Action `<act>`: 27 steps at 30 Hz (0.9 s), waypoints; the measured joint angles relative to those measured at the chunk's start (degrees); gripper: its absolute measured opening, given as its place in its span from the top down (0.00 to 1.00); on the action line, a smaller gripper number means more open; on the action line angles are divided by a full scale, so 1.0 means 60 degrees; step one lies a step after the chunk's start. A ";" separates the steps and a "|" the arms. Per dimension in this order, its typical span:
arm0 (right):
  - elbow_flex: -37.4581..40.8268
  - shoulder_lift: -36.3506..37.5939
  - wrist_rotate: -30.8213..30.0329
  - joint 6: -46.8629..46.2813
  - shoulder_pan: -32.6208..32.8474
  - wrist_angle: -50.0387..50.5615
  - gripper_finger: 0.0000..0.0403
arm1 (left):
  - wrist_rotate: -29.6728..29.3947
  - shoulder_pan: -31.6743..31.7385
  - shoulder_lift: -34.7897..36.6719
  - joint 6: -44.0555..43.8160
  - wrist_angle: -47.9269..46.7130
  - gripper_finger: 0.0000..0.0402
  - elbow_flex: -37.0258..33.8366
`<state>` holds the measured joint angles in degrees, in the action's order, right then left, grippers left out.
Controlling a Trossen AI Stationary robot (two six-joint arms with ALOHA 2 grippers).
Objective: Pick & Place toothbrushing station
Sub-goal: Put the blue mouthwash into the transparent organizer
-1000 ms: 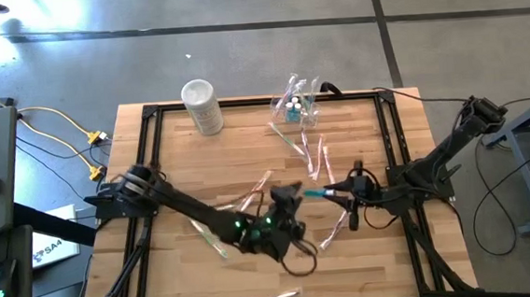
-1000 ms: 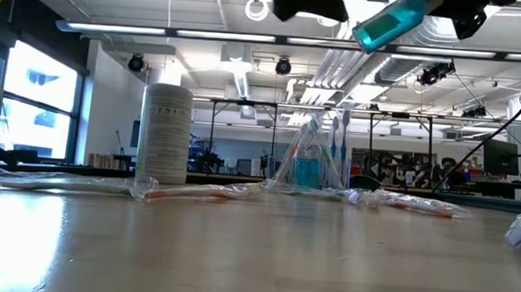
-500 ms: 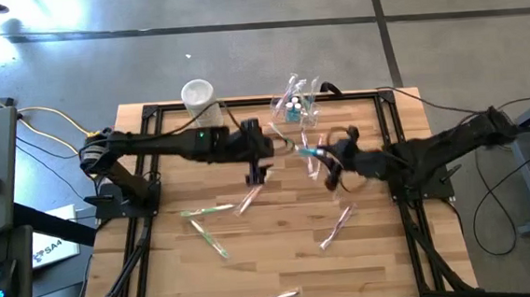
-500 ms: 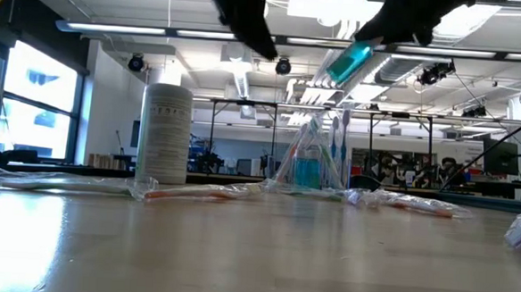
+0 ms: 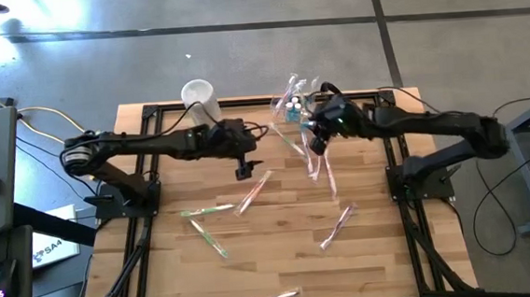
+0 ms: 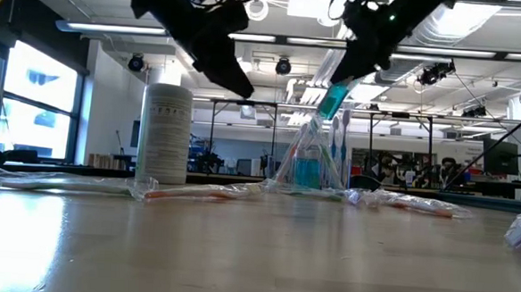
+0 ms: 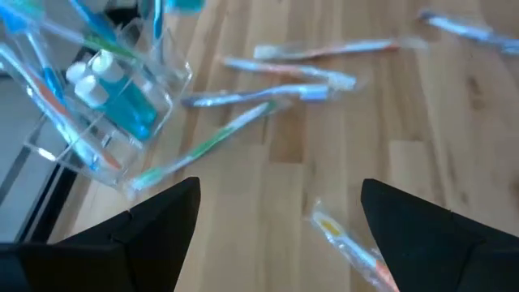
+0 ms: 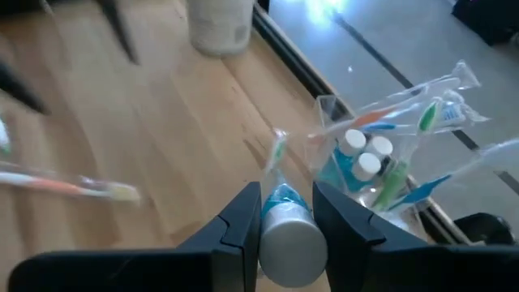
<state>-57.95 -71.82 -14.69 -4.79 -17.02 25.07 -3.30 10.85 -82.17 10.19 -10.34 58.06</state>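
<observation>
Beside the station (image 5: 297, 104), your right claw (image 8: 284, 212) pinches a blue bottle (image 6: 333, 101); center it over the opening, lower upright. Left claw (image 7: 274, 212) hangs spread.

The right gripper (image 8: 285, 217), at the bottom centre of the frame, clamps a small blue bottle (image 8: 288, 223) with a grey cap. To its right the clear holder (image 8: 369, 166) carries wrapped toothbrushes and three white-capped bottles. A whitish cylinder (image 8: 220, 24) stands at the top. A wrapped toothbrush (image 8: 69, 186) lies at left on the wooden table (image 8: 162, 138).
</observation>
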 joint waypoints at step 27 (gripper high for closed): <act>-0.1997 -0.3744 0.0986 0.2536 -0.2603 -0.0038 0.79 | 0.1135 -0.0061 0.1205 -0.0677 0.0267 0.16 -0.1588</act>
<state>-69.93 -94.28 -8.78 10.43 -32.64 24.85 3.51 10.48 -74.94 6.13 -8.74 48.53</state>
